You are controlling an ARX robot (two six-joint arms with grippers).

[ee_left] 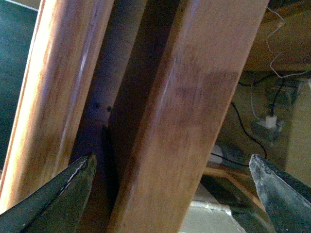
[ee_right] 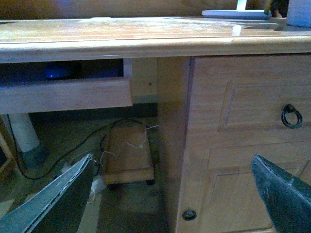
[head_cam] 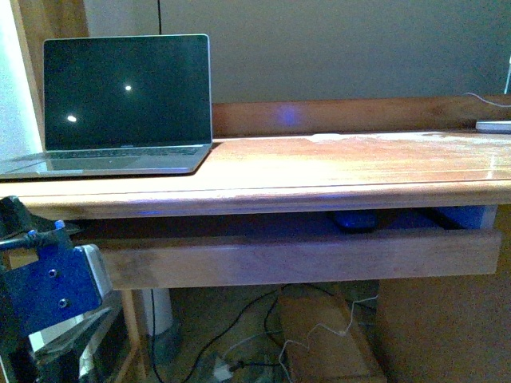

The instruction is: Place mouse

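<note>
Left end effector (ee_left: 171, 158) and right end effector (ee_right: 172, 157) gape wide, empty; one mouse (head_cam: 354, 221) lies in one drawer (head_cam: 295, 259).

Left end effector (ee_left: 171, 162) spread wide, empty; right end effector (ee_right: 171, 160) likewise.

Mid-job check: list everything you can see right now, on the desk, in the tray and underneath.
mouse: one, dark, on the pull-out tray, right of centre
laptop: one, silver, dark screen, open, desktop's left end
desk: one, brown wood, across the front view
pull-out tray: one, brown wood, under the desktop
flat object: one, white, desktop's far right, kind unclear
ring pull: one, dark, on the cabinet front
box: one, brown, on the floor under the desk
post: one, white, under the desk's left
plug adapter: one, white, floor, among cables
left fingers: two, dark, open, near the tray's front board
right fingers: two, dark, open, empty
</note>
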